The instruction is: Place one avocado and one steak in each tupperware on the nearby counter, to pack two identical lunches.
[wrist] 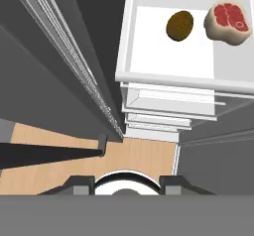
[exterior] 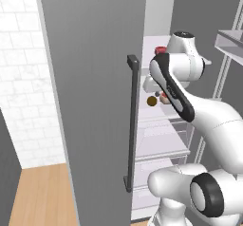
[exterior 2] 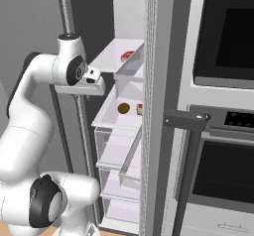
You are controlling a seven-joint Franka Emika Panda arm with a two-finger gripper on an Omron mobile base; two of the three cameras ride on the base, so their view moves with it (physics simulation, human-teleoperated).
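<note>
The hand, open and empty, is hanging outside the open fridge; the avocado and steak are sitting side by side on the shelf ahead, avocado nearer

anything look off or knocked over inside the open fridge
Nothing stands out. The avocado and a steak lie apart on the same white fridge shelf, neither spilled nor damaged. Another steak sits on the shelf above. The drawers below look straight.
</note>
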